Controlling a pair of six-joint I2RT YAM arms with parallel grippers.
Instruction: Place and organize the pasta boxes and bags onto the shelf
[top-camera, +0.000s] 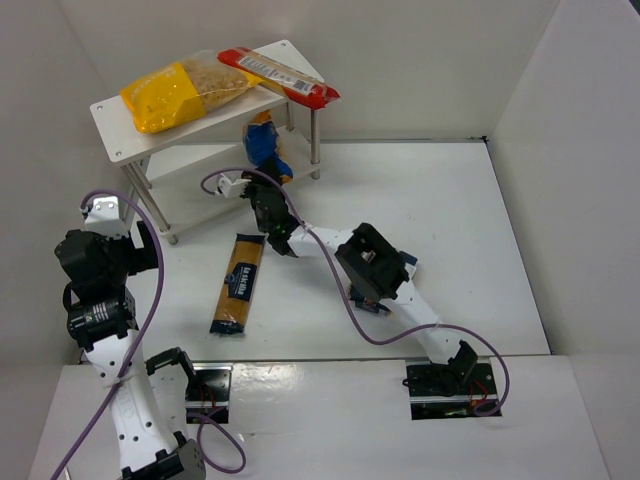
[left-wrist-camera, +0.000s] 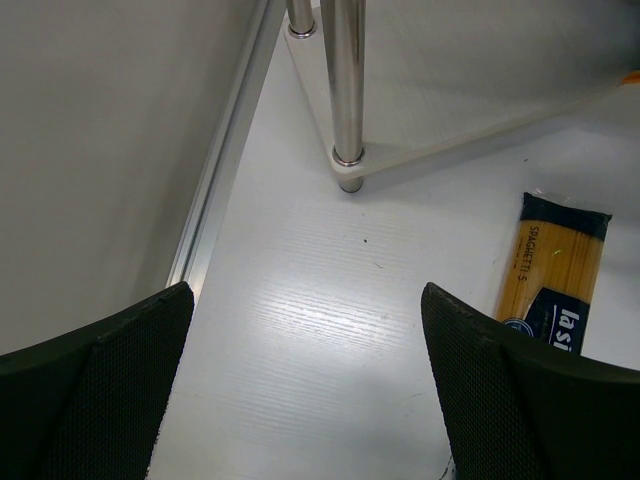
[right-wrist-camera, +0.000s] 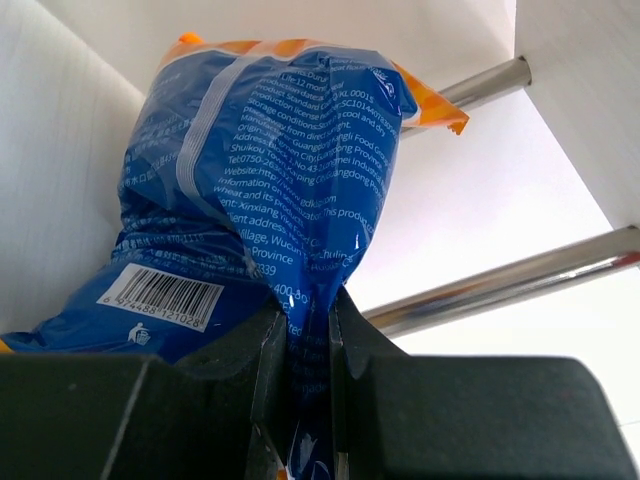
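White walls enclose the white surface; right end effector pinches the blue bag, left end effector gapes empty.

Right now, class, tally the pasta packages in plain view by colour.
Yellow bag: 1
Red pack: 1
Blue-and-orange bag: 1
Orange-brown spaghetti pack: 1
Total: 4

the top view looks steeply down from high at the near edge, shelf at 11 o'clock. the left wrist view hangs low over the surface, sharing the spaghetti pack at 4 o'clock. the right wrist view nearly touches the blue bag.
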